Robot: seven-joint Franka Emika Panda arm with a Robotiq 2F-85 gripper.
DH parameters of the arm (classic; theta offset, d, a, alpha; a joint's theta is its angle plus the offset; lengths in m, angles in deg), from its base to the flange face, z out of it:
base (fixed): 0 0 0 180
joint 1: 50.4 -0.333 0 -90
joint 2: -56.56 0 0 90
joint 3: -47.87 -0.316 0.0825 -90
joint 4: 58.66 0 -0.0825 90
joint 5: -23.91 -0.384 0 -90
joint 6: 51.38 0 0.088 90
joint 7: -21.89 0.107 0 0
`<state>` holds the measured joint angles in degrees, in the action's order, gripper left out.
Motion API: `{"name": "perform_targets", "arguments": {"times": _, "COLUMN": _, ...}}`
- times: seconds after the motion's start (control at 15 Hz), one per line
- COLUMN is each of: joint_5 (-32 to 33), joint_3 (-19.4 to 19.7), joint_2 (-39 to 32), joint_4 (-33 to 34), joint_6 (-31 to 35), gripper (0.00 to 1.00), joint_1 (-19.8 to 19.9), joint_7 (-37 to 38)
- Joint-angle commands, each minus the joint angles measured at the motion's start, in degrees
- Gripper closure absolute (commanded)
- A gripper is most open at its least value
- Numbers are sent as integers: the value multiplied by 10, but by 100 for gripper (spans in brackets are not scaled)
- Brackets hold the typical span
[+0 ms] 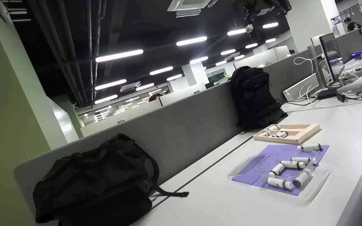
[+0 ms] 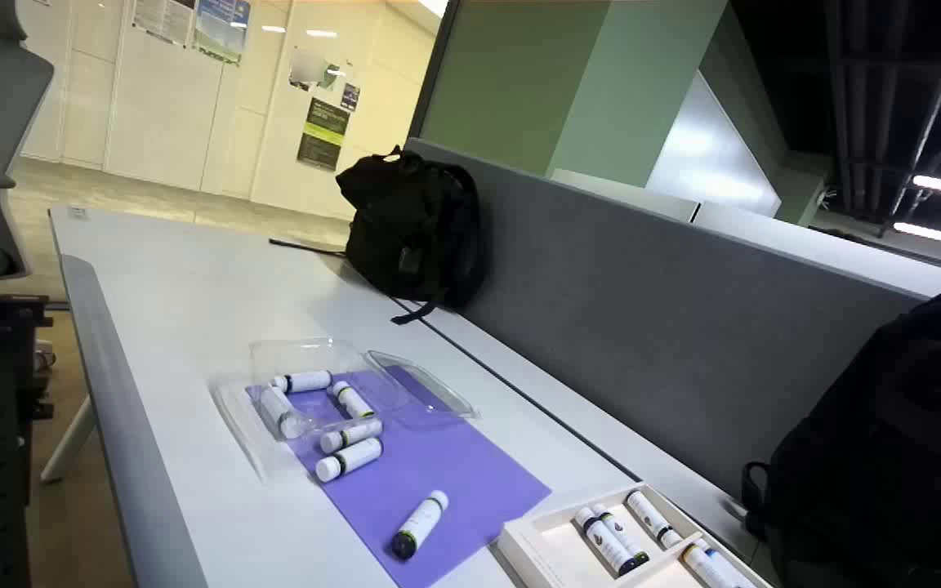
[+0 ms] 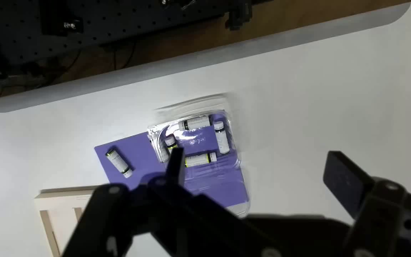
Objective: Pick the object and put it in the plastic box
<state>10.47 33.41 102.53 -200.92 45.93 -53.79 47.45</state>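
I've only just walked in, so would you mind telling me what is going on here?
The job is to put an object, perhaps the lone bottle on the purple sheet, into the clear plastic box. At this moment the robot's gripper is open above the desk, holding nothing. Several bottles lie in the box, which sits partly over the sheet, and more bottles lie in the wooden tray.

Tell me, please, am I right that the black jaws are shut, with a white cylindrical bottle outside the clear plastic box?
The black jaws are not shut: the wrist view shows them wide apart. A white cylindrical bottle does lie outside the clear plastic box.
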Motion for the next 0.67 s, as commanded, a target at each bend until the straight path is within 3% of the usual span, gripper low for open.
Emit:
{"name": "perform_targets", "arguments": {"times": 0.0, "joint_5": -1, "joint_3": -1, "joint_2": 0, "joint_4": 1, "joint_6": -1, "gripper": 0, "joint_1": 2, "joint_7": -1}}
{"name": "perform_targets", "arguments": {"times": 0.6, "joint_5": 7, "joint_3": -3, "joint_2": -4, "joint_4": -4, "joint_6": 14, "gripper": 0, "joint_1": 3, "joint_7": -12}}
